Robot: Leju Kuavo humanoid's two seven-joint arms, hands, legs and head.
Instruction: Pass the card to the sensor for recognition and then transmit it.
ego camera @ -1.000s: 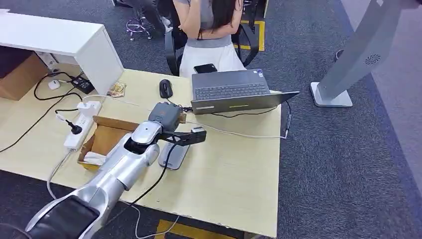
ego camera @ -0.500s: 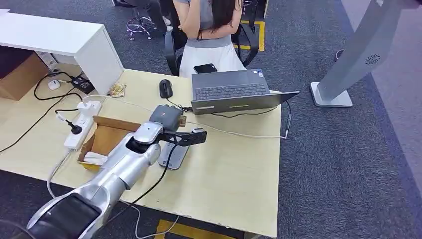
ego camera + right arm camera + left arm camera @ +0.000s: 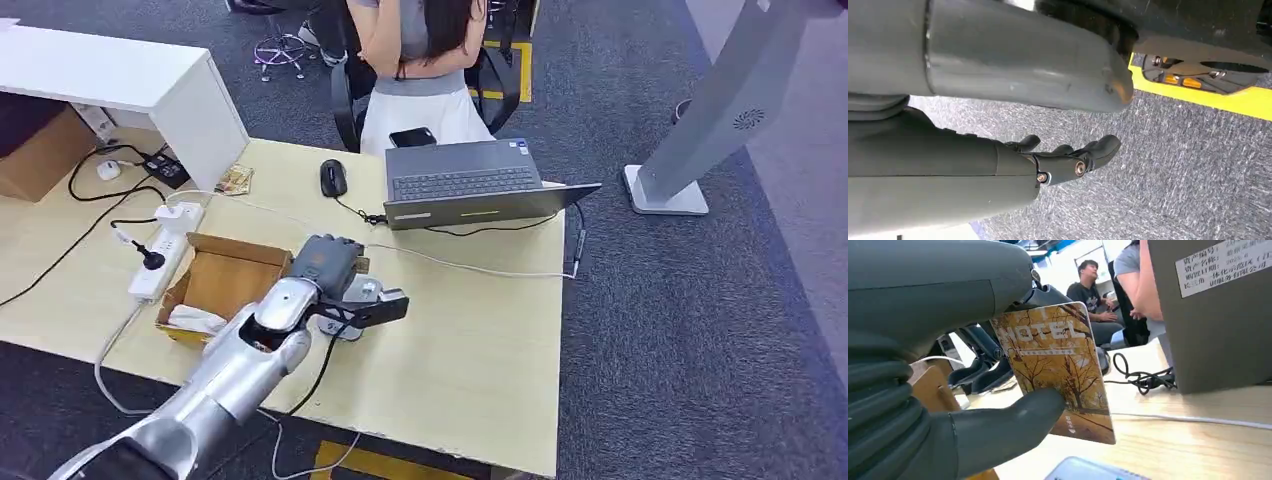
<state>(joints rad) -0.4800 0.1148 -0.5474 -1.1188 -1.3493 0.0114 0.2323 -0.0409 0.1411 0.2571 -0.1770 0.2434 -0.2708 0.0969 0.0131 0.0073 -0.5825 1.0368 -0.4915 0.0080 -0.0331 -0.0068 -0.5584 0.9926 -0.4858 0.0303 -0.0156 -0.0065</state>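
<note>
movement first: the left arm is drawing back toward the robot's body, so the left hand [image 3: 325, 268] is now sitting nearer the cardboard box [image 3: 215, 283] and lower over the desk [image 3: 470, 330] than half a second ago, while laptop [image 3: 470, 180], mouse [image 3: 333, 177] and power strip [image 3: 165, 250] are staying where they were. the pale reader pad that was lying open under the wrist is now mostly being covered by the hand, with only a slip of the sensor [image 3: 345, 327] peeking out just below the fingers. judging by that, the card is being brought down onto the sensor, so the recognition step looks to be under way and the handing-on is not yet done.

the head view is giving the layout but is hiding the card behind the hand. the left wrist view is showing what it cannot: the card [image 3: 1058, 370], printed with autumn trees and the word hotel, is being pinched upright between the thick thumb and the darker fingers [image 3: 998, 427], with the sensor's pale edge just under it. the right wrist view is showing the right hand [image 3: 1068, 157] hanging over carpet, fingers loosely extended and holding nothing.
</note>
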